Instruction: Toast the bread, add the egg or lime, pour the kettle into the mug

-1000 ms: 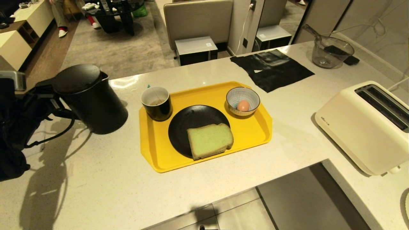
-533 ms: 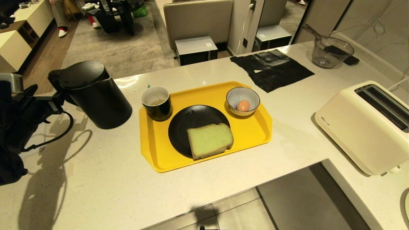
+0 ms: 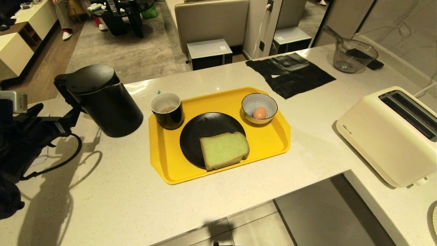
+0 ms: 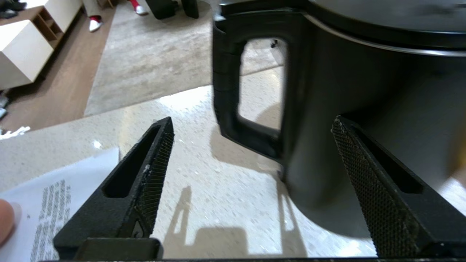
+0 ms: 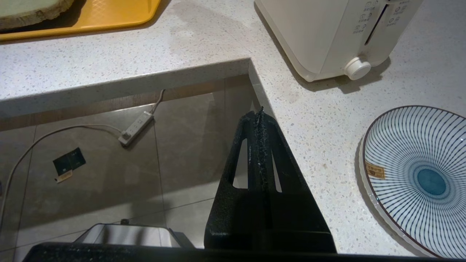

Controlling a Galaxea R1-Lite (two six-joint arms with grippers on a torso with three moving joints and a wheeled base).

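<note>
Beside the yellow tray (image 3: 273, 143), the kettle (image 3: 104, 100) stands upright on the desk (image 3: 112, 191), handle toward the left gripper (image 4: 251, 153), whose jaws gape empty around it, suggesting a finished pour, while the right gripper (image 5: 260, 116) hangs closed off the desk edge.

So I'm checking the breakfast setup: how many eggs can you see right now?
1 for sure. The egg lies in the striped bowl at the far right corner of the yellow tray. A brown, rounded thing at the left edge of the left wrist view could be another egg.
</note>
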